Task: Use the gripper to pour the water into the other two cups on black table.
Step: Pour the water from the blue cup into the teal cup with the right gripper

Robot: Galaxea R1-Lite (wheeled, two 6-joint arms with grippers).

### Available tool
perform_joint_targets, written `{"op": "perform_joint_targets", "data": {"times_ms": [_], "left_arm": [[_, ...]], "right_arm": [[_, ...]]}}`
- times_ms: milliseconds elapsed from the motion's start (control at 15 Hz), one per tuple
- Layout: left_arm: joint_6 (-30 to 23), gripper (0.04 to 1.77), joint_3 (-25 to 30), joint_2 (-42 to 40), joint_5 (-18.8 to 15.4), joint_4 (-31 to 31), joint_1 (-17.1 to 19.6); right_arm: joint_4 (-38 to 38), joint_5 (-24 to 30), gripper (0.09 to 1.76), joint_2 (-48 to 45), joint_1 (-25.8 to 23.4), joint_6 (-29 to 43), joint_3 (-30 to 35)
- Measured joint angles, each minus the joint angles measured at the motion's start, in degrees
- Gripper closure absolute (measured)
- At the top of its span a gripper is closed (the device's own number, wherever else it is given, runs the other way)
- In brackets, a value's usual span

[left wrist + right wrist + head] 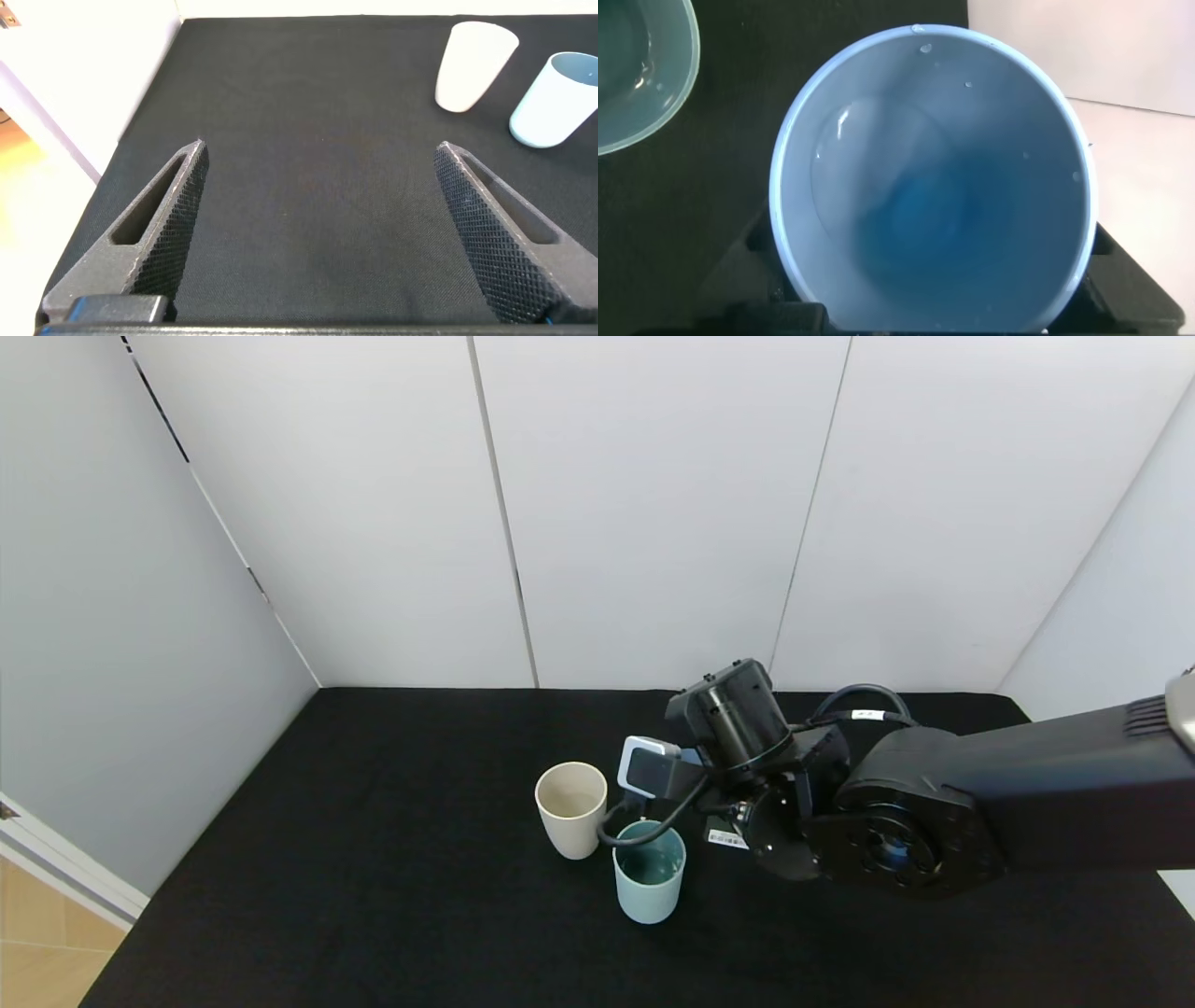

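Right end effector (738,803) pinched a tilted blue cup (934,177) with water (878,187) beside the teal cup (649,882), cream cup (570,807) just behind it, left end effector (322,233) spread above the black worktop (373,859).

Student: What kind of place is shown?

Instructor: A robot test cell in a lab, not a home. Plain white panels (653,504) wall it on the left, far and right sides, and a black table (392,859) draped in matte cloth fills it.

Student: Any other evidence?

Instructor: Pale wood flooring (37,943) at the near left, beyond a white baseboard.
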State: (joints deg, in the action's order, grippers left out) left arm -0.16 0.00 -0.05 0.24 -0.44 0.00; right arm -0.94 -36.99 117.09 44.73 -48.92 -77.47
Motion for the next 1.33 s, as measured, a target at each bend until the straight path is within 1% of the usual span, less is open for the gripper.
{"op": "perform_joint_targets", "data": {"times_ms": [133, 867, 1000, 1333], "left_arm": [[0.0, 0.09, 0.0, 0.0, 0.0, 0.0, 0.0], [0.0, 0.09, 0.0, 0.0, 0.0, 0.0, 0.0], [0.0, 0.09, 0.0, 0.0, 0.0, 0.0, 0.0], [0.0, 0.09, 0.0, 0.0, 0.0, 0.0, 0.0]], "right_arm": [[-0.1, -1.4, 0.53, 1.1, 0.1, -1.2, -0.3], [0.0, -3.5, 0.53, 3.5, 2.1, -5.4, -1.2], [0.0, -4.9, 0.53, 3.6, 2.4, -6.1, -1.2], [-0.1, -5.0, 0.53, 3.6, 2.7, -7.7, -1.2]]}}
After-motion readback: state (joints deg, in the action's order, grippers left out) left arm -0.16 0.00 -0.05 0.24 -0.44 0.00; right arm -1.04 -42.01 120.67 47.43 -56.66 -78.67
